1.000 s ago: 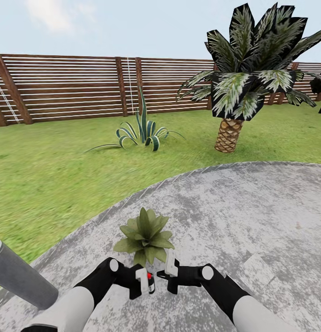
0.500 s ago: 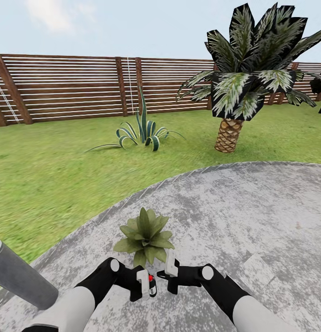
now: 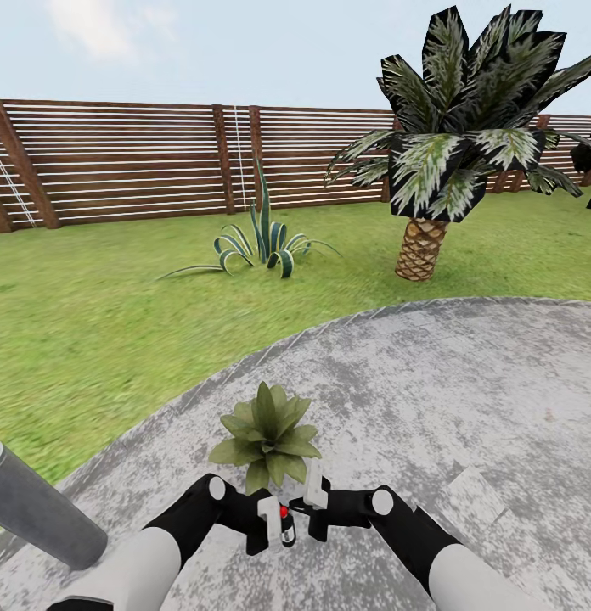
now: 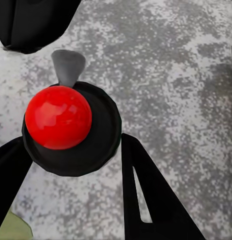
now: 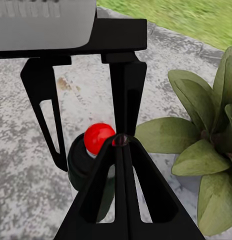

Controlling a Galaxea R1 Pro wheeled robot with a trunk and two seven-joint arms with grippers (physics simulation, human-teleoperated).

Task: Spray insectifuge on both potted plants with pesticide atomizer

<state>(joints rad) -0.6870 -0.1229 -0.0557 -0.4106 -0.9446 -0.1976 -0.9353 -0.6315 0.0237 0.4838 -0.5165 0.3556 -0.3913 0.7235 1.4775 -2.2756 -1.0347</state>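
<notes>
One potted plant (image 3: 266, 434), a rosette of pointed green leaves, stands on the grey patio (image 3: 465, 382) just beyond my two grippers. The pesticide atomizer (image 3: 284, 519), a dark bottle with a round red cap (image 4: 58, 117) and a grey nozzle (image 4: 68, 65), sits upright between the black fingers (image 4: 146, 200) of my left gripper (image 3: 275, 526), which is shut on it. My right gripper (image 3: 311, 511) is shut, its joined fingertips (image 5: 121, 142) right beside the red cap (image 5: 98, 137). In the right wrist view the plant's leaves (image 5: 206, 145) lie close beside the atomizer.
A grey pole (image 3: 32, 509) slants across the lower left. Lawn (image 3: 92, 322) borders the patio. Beyond it are a striped spiky plant (image 3: 263, 242), a scaly-trunked palm (image 3: 421, 246) and the brown slatted fence (image 3: 117, 161).
My left gripper has shifted slightly right with the atomizer, closing the gap to the right gripper. The right arm and the plant have stayed put.
</notes>
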